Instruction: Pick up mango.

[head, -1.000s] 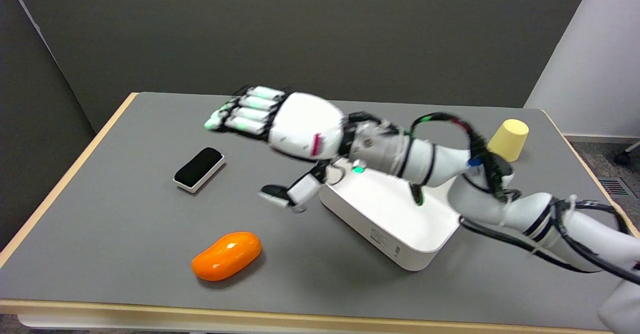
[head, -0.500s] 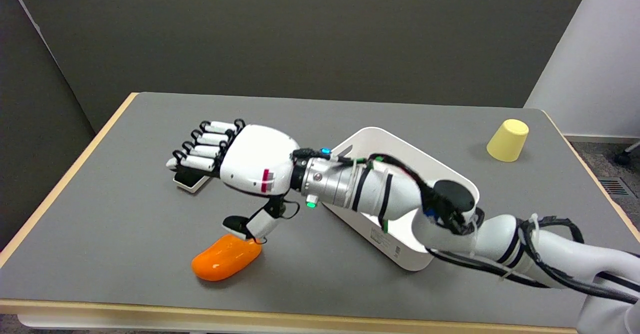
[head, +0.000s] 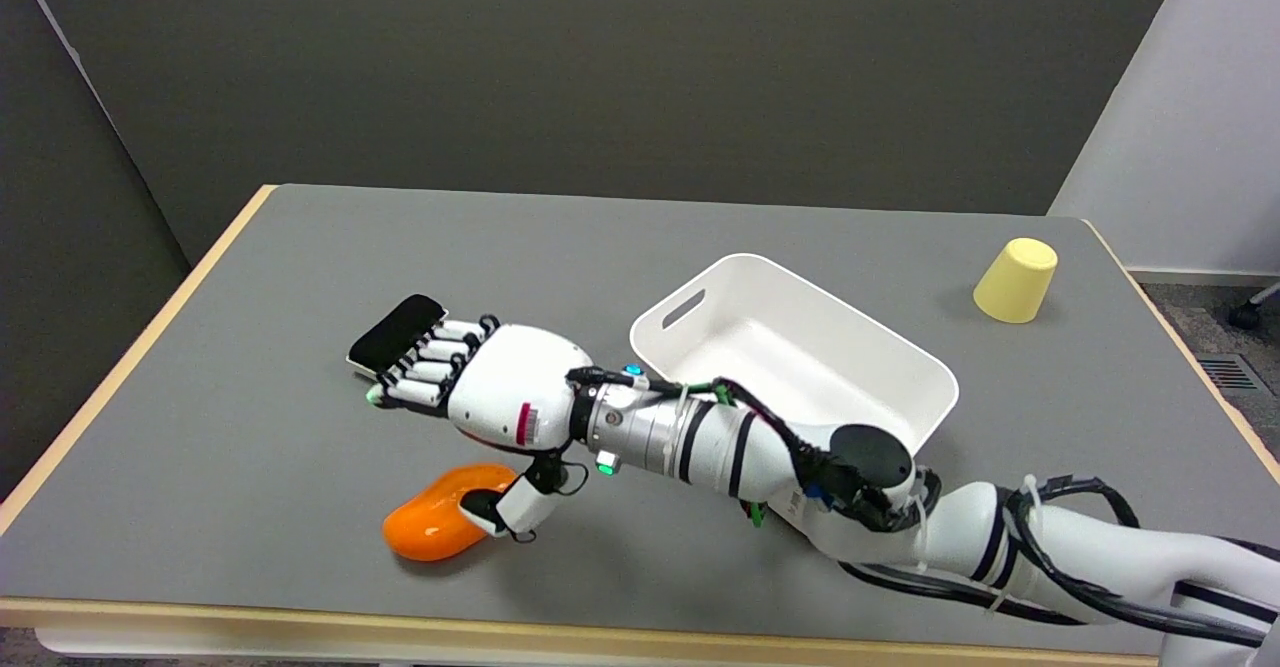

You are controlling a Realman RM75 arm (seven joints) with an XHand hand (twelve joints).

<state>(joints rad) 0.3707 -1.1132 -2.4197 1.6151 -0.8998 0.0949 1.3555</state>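
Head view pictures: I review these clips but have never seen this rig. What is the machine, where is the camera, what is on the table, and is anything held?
The camera looks down across a grey table from its near side. The white arm from the lower right is the robot's right arm, ending in a black-and-white hand. The hand is low over the orange mango: its thumb is at the fruit's right end, its fingers are stretched out, nothing is lifted. Also on the table are a white bin, a black-topped eraser and an upturned yellow cup.
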